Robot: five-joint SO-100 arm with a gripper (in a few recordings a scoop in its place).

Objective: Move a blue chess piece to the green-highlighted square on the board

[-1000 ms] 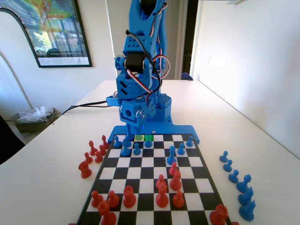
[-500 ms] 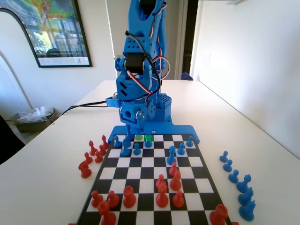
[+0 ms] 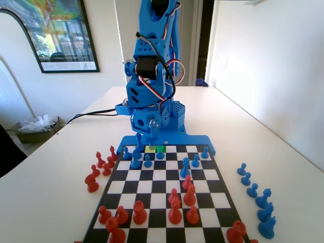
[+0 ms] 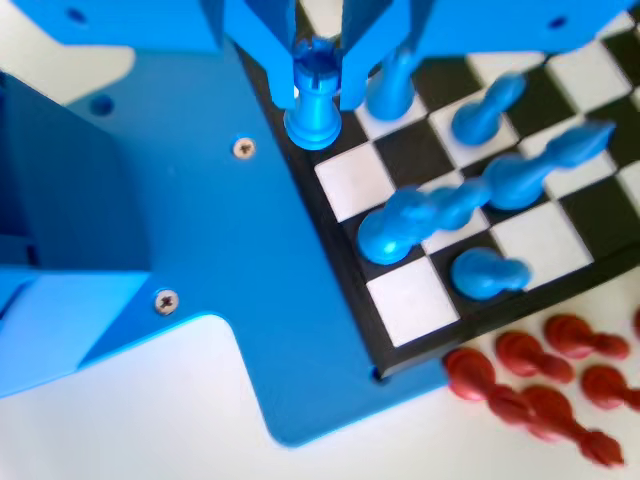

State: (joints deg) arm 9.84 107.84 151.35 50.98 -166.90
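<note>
White table carries the board; a framed picture hangs behind. Gripper fingers clamp a blue rook-topped piece over the board's edge; the green-highlighted square lies just beside them.

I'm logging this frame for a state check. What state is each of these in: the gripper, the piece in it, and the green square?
gripper: shut on the blue chess piece.
blue chess piece: upright, clamped at its notched head, at the board's edge.
green-highlighted square: lit, the clamped piece not on it.
</note>
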